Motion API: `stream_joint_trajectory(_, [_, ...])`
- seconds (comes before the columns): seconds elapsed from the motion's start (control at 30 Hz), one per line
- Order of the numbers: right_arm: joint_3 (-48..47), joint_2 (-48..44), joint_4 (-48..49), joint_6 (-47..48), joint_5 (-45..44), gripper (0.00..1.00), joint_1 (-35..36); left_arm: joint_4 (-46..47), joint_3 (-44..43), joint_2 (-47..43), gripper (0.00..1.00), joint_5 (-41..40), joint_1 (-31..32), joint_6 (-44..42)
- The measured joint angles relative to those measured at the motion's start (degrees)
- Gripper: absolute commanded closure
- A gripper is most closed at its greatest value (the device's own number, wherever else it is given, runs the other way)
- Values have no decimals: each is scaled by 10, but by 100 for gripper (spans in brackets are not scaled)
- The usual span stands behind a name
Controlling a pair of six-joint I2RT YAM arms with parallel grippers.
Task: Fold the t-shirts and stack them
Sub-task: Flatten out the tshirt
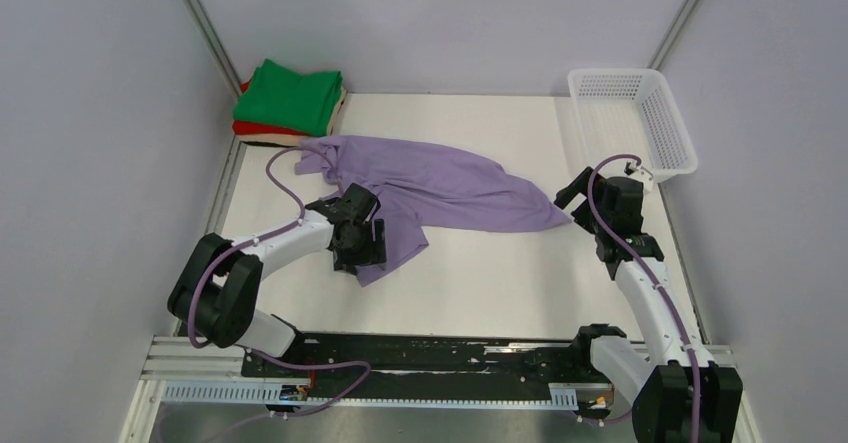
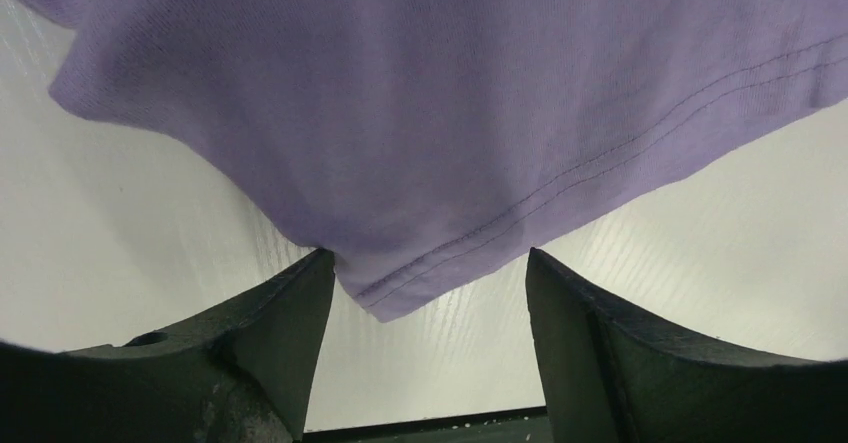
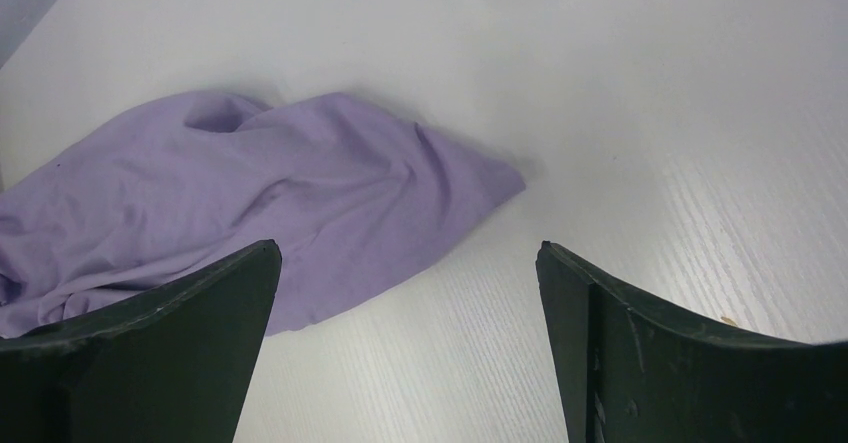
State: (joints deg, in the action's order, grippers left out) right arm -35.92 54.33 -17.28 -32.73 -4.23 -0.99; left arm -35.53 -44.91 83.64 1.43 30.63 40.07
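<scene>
1. The lavender t-shirt lies crumpled across the middle of the counter, running from the upper left toward the right of the top view. It is not yet spread flat. The folded shirts, green on top with red under it, sit in the upper left corner.
2. Risk at the left: the left fingers stand wide apart. A hemmed corner of the cloth lies between them, at the lower centre of the left wrist view, and is not pinched. We judge that a shallow closing would catch only the stitched edge, which may slip out on the lift.
3. Risk of bunching: the cloth is doubled on itself, so a pull from one corner alone may drag the heap instead of opening it.
4. Risk at the right: the right fingers are also wide and empty, with the pointed end of the shirt just ahead of them. A low approach may push this tip away.
5. Pose, in the top view: the left arm reaches inward from the lower left, its wrist bent down over the shirt's lower flap. The right arm rises at the right edge, its wrist turned left toward the cloth, near the white basket.
</scene>
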Motion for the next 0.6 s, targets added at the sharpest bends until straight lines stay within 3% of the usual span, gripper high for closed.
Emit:
stream_joint_trajectory(0.37, [0, 9, 0, 0, -5, 0, 0, -21, -11, 13, 26, -43, 22, -3])
stream_joint_trajectory(0.47, [0, 11, 0, 0, -8, 0, 0, -36, -16, 21, 30, -65, 42, -3])
stream_joint_trajectory(0.6, [0, 17, 0, 0, -10, 0, 0, -47, -26, 36, 41, -84, 60, 3])
